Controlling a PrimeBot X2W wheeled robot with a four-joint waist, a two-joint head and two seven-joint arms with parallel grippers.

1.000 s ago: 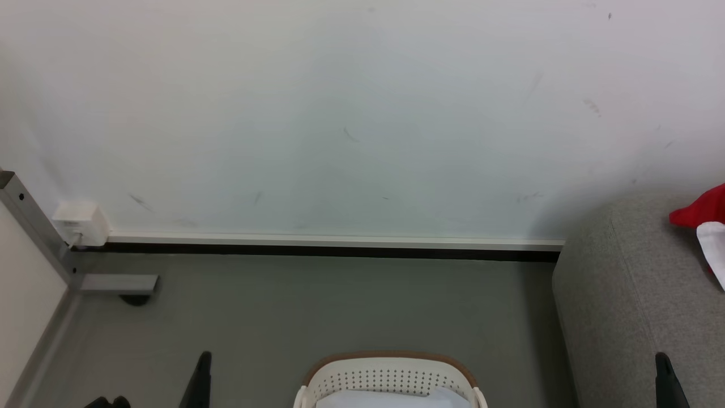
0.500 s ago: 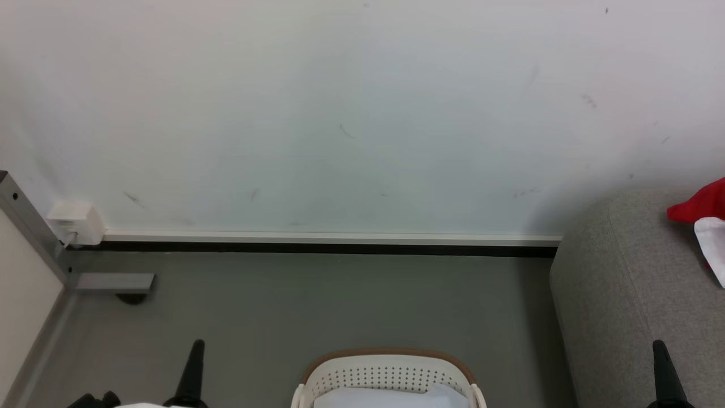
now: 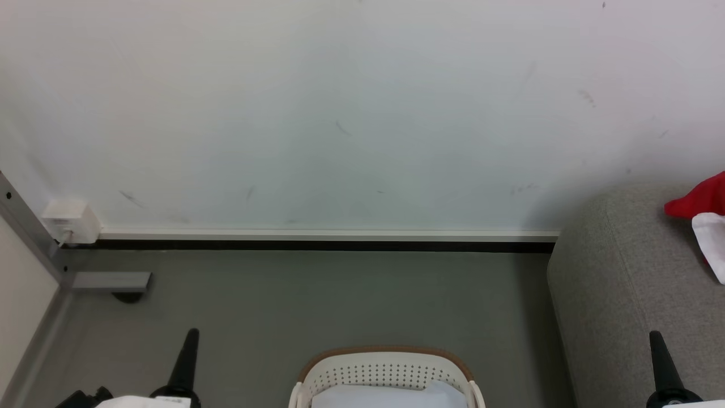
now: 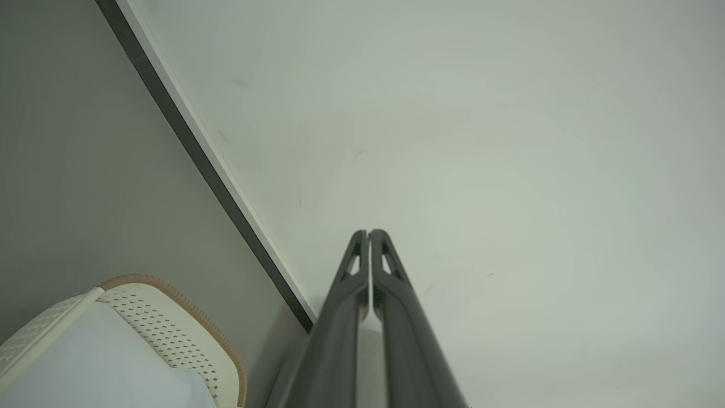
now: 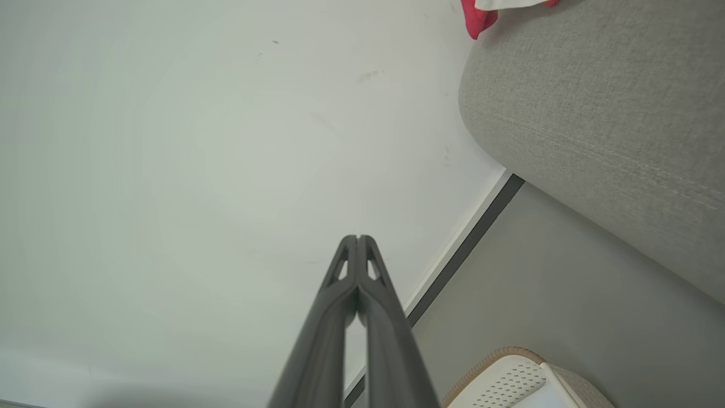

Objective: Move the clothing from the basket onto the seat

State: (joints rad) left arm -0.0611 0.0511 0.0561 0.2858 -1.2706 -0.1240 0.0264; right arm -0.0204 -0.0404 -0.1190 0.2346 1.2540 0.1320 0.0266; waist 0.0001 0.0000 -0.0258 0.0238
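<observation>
So, the left end effector (image 4: pixel 368 233) is seen pressed shut in its wrist view, both dark fingers laid tip to tip with nothing caught between them. Same deal for the right end effector (image 5: pixel 358 238): fingers squeezed together, nothing held. In the head view each one is shown as a single dark spike. The left one is low on the left over the grey floor (image 3: pixel 340 300), and the right one is low on the right, in front of the sofa (image 3: pixel 617 283). Both are pointed toward the white wall (image 3: pixel 362 113).

The basket (image 3: pixel 385 352) is parked on the floor between the two, at the bottom middle of the head view. Its far end is caught in frame: brown rim, perforated cream side. Something pale and smooth is seen inside it; what it is can't be told.

The clothing (image 3: pixel 699 198) is found on the sofa, at the right edge of the head view, as a red piece with a white piece touching it just below. It is placed ahead of and to the right of the right end effector, well apart from it, and farther again from the left one. In the right wrist view it is spotted at the top edge, on the sofa's rounded top.
</observation>
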